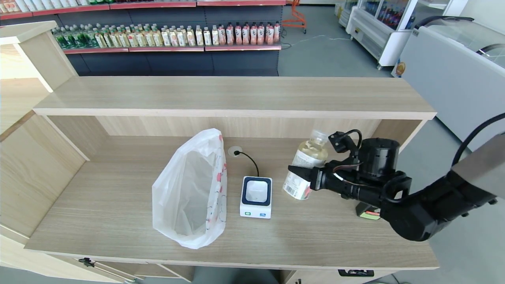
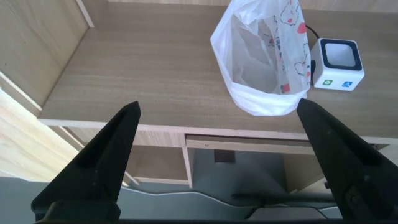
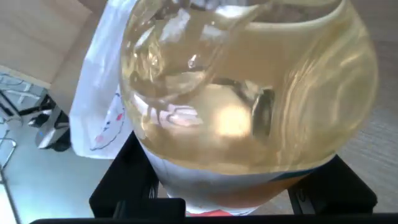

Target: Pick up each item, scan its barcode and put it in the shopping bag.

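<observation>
The right gripper [image 1: 303,173] is clamped on a bottle [image 1: 307,167] of pale yellow liquid. It holds it tilted over the right-middle part of the worktop [image 1: 118,205], just beside the scanner [image 1: 256,196]. Only 1 dark finger shows across the label in the head view; the other is hidden behind the bottle. The bottle's neck points toward the back wall [image 1: 165,126], and its cap is hard to make out against the wood. A barcode sits on the label's lower part, on the side nearest the scanner.

In the right wrist view the bottle [image 3: 249,106] is so near that its outline is cut off. The dark fingers [image 3: 127,186] flank its sides there, and a strip of the shopping bag [image 3: 99,106] shows beyond it.

The shopping bag [image 1: 193,189], white with red marks, stands open near the middle of the worktop, touching or almost touching the scanner's left side. What lies at its bottom cannot be told. A cable [image 1: 250,159] runs from the scanner to a hole [image 1: 236,151] near the back wall.

A small green and orange thing [image 1: 369,214] lies under the right arm, mostly hidden.

The left gripper [image 2: 217,107] hangs off the front edge of the worktop, its 2 fingers spread wide apart and holding nothing. The shopping bag [image 2: 261,56] and the scanner [image 2: 337,63] lie beyond it.
</observation>
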